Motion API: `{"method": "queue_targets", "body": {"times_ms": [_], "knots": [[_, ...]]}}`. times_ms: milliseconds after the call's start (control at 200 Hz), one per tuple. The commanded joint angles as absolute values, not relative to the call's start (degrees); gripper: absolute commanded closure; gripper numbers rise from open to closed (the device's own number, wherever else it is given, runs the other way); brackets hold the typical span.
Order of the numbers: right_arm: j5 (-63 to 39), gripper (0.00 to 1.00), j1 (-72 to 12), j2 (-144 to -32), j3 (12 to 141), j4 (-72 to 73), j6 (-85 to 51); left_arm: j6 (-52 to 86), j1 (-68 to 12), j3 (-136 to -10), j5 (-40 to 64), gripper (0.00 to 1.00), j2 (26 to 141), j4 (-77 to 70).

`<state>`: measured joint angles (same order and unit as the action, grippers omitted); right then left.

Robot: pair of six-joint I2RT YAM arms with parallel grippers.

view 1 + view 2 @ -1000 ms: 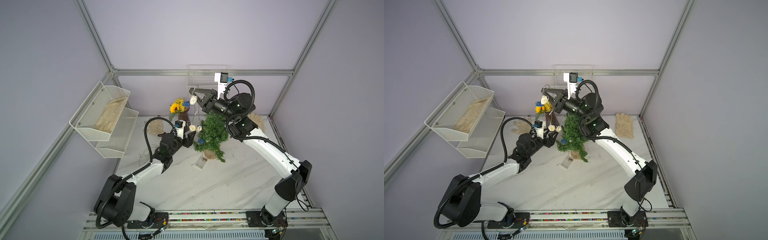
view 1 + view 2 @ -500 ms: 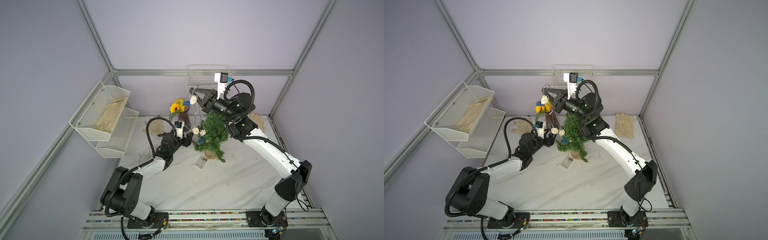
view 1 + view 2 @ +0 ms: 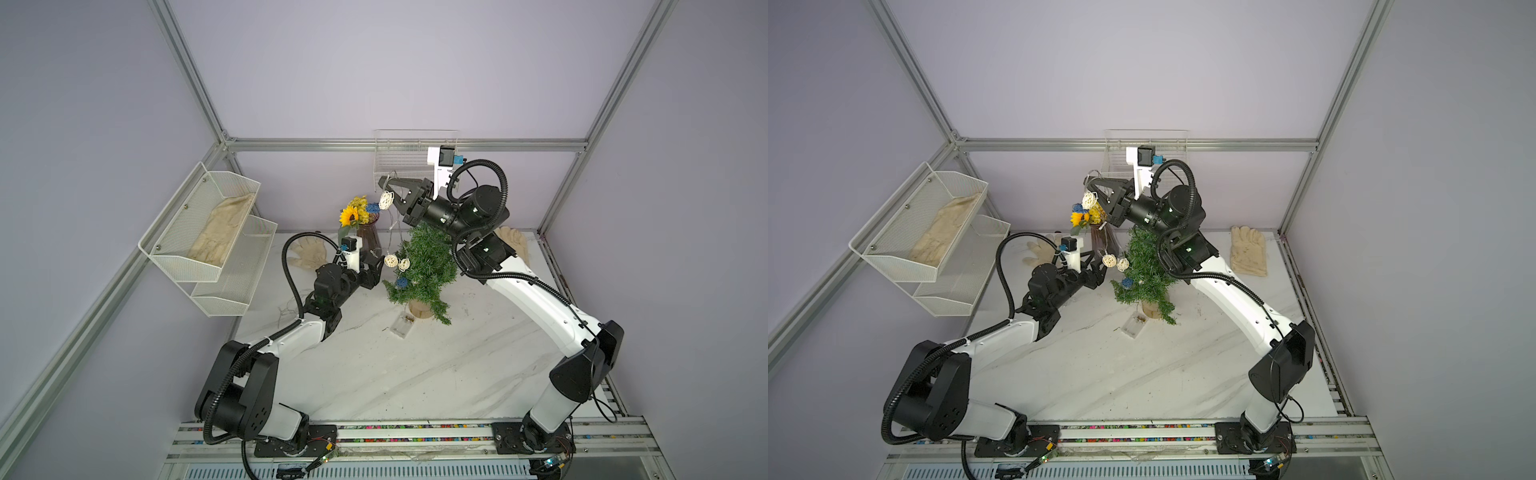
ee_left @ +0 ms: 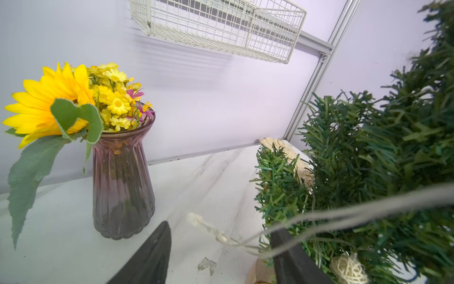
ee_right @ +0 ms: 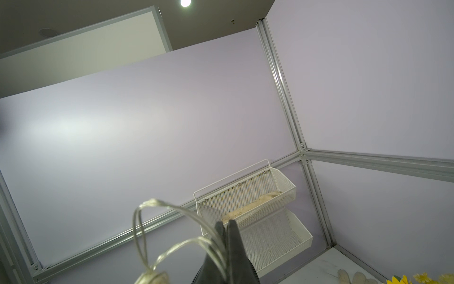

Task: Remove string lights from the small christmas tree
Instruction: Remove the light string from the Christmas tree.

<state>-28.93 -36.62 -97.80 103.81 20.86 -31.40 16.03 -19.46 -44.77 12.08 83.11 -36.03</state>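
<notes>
The right gripper (image 3: 382,182), at upper centre of a top view, is pressed together on a loop of wire (image 5: 157,206), with a cream ball (image 3: 385,200) dangling just below it. The left gripper (image 4: 221,246), lower and left of the tree (image 3: 424,266), stands spread. The wire crosses the gap between its fingers without being pinched, as far as the wrist view shows. From the raised gripper the lights (image 3: 397,262) run downward in the frame, past a pair of balls (image 3: 390,261) at the tree's left edge and a blue ball (image 3: 401,282) among the needles. They end at the battery box (image 3: 401,325), which lies on the table (image 3: 415,374) by the trunk base. So the strand's long axis is near vertical, like the upright tree. It likely handles as light, limp and snag-prone. The woven balls look crushable, so bare wire between them is the better hold. The tree seems light too, and a hard pull may tip it toward the vase (image 3: 369,237).
</notes>
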Motion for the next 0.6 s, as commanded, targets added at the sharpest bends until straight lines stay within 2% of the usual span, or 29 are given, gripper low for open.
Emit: {"method": "queue_targets", "body": {"times_ms": [0, 210, 410, 460, 595], "knots": [[-28.4, 1.00, -36.3, -98.2, 105.2, 20.4, -31.1, 20.1, -18.6, -46.0, 14.9, 0.36, 82.0, -41.0], [-28.3, 1.00, -36.3, -97.8, 105.5, 20.1, -30.9, 22.6, -18.5, -50.2, 16.1, 0.33, 86.9, -42.0], [-28.2, 1.00, -36.3, -97.5, 105.6, 19.8, -30.6, 23.7, -18.5, -52.4, 16.1, 0.36, 89.6, -43.2], [-28.2, 1.00, -36.3, -97.5, 105.6, 19.6, -30.5, 24.1, -18.5, -52.5, 15.8, 0.41, 89.7, -43.6], [-27.9, 1.00, -36.3, -97.4, 105.2, 19.6, -30.2, 24.5, -18.4, -52.4, 15.8, 0.71, 89.2, -43.7]]}}
